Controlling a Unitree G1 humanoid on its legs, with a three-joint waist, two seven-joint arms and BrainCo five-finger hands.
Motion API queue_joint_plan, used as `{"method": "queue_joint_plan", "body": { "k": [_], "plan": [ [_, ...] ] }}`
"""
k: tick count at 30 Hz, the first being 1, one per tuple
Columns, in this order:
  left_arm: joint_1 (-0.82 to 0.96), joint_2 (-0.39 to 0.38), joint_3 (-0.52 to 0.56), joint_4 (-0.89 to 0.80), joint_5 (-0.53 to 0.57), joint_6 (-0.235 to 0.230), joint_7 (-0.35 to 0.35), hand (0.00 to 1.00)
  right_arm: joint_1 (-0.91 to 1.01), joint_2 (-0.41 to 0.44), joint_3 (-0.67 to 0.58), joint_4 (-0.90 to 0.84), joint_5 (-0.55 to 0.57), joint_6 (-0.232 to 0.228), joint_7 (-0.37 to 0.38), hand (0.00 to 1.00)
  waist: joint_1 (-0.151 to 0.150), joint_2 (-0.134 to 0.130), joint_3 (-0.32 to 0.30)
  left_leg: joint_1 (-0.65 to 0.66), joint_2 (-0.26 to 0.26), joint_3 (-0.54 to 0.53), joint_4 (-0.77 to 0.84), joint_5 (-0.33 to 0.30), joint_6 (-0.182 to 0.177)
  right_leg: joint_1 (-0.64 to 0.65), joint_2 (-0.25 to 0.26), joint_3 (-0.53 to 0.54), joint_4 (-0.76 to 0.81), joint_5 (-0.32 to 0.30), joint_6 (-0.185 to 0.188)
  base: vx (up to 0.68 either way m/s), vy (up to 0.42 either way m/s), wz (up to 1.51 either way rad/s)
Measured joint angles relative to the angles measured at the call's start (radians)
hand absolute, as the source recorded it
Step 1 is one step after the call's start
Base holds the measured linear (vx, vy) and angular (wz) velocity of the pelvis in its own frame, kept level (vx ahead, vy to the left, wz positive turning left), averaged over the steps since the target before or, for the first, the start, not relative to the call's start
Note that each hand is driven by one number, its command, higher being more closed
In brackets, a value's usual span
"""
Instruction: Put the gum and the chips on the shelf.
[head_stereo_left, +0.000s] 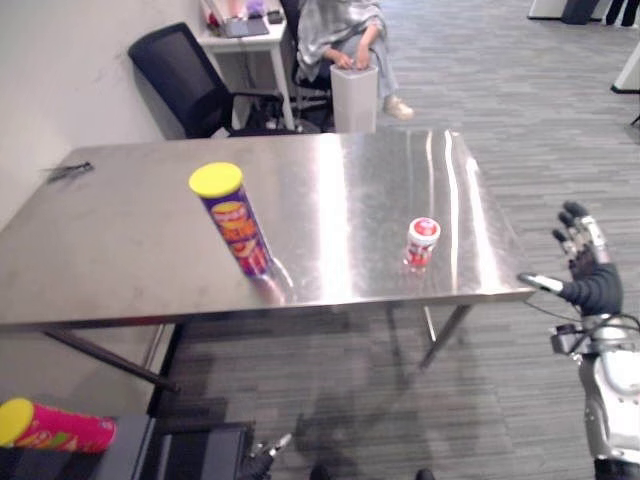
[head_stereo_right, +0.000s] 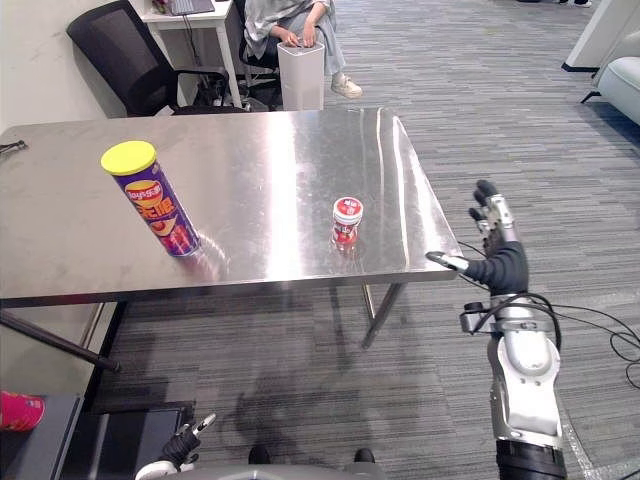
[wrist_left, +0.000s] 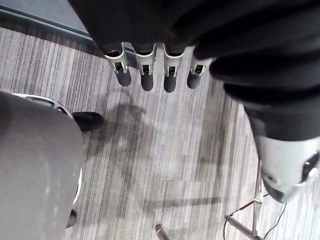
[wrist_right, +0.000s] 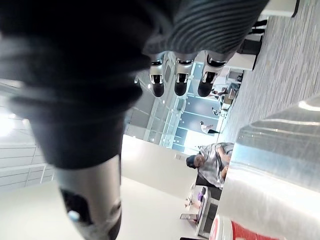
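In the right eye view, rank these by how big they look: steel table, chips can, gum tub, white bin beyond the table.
1. steel table
2. chips can
3. white bin: it looks a little smaller than the can, but it stands much farther from the camera, so this says nothing certain about its true size
4. gum tub

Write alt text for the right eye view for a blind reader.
A tall purple chips can with a yellow lid and a small red-and-white gum tub stand apart on a shiny steel table. The robot's right hand is raised, open, off the table's near right corner, holding nothing. A person sits beyond the table.
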Motion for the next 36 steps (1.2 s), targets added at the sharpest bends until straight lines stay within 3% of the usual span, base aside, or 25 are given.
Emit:
{"method": "queue_joint_plan", "body": {
  "k": [8, 24, 36],
  "plan": [
    [0.0, 0.002, 0.0, -0.001, 0.0, 0.001, 0.0, 0.0, -0.033, -0.001, 0.087, 0.091, -0.005, 0.006, 0.003, 0.0, 0.004, -0.009, 0.007, -0.007, -0.009, -0.021, -0.002, 0.013, -0.004, 0.003, -0.005, -0.018, 0.002, -0.01, -0.001, -0.07, 0.0, 0.08],
    [-0.014, 0.004, -0.01, -0.018, 0.001, 0.002, 0.012, 0.0, -0.245, 0.043, 0.123, 0.364, -0.047, 0.029, -0.111, 0.0, 0.019, 0.001, 0.036, -0.018, 0.001, -0.039, 0.0, 0.02, 0.002, 0.015, 0.011, -0.035, -0.013, -0.003, -0.002, 0.02, -0.01, 0.03],
    [-0.022, 0.005, -0.028, -0.027, 0.001, 0.002, 0.015, 0.0, -0.32, 0.053, 0.175, 0.451, -0.048, 0.05, -0.114, 0.0, 0.031, 0.006, 0.058, -0.015, 0.004, -0.041, -0.002, 0.02, 0.0, 0.018, 0.013, -0.035, -0.016, -0.003, -0.002, -0.02, -0.002, 0.0]
  ]
}}
